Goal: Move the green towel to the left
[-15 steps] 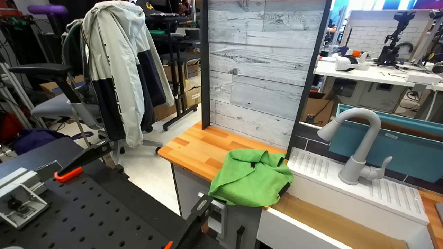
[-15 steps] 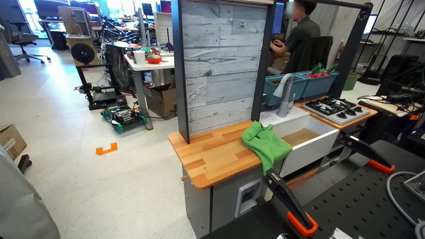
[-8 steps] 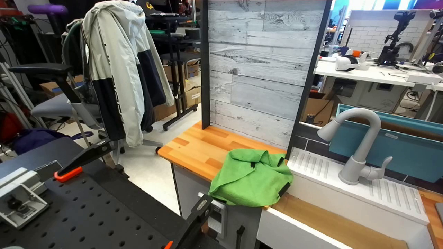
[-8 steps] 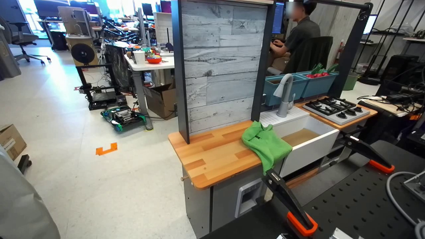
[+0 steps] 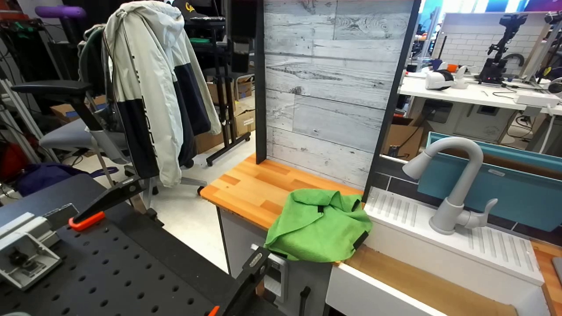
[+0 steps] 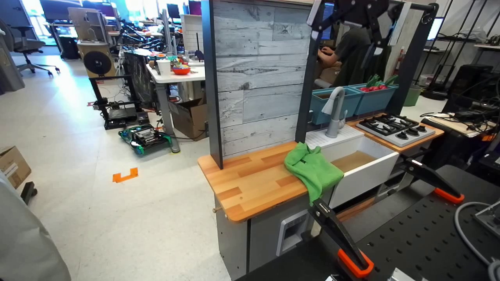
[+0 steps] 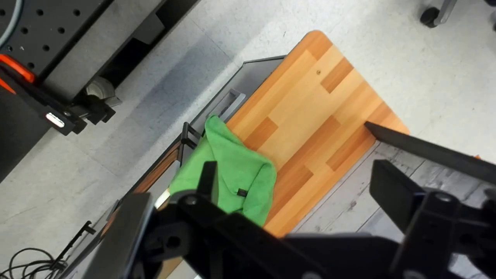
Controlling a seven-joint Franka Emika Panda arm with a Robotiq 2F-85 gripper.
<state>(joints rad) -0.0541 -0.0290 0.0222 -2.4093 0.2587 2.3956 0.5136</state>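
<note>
The green towel (image 5: pixel 322 226) lies crumpled on the wooden counter (image 5: pixel 246 184), beside the sink. Its front part hangs over the counter's front edge, as an exterior view (image 6: pixel 314 171) also shows. My gripper (image 7: pixel 296 166) is open and empty, with its two fingers wide apart. It is high above the counter, clear of the towel. In an exterior view the gripper (image 6: pixel 345 45) shows at the top, above the faucet. One dark finger (image 5: pixel 240 52) shows at the top edge of an exterior view. In the wrist view the towel (image 7: pixel 240 166) is partly hidden behind the left finger.
A grey plank panel (image 5: pixel 325 87) with dark posts rises behind the counter. The white sink (image 6: pixel 367 168) and grey faucet (image 5: pixel 456 184) stand right of the towel. Black clamps with orange ends (image 6: pixel 343 238) sit at the dark perforated table (image 5: pixel 109 272). A stove (image 6: pixel 394 127) lies beyond the sink.
My gripper has come into view from the top in both exterior views. The towel has not moved.
</note>
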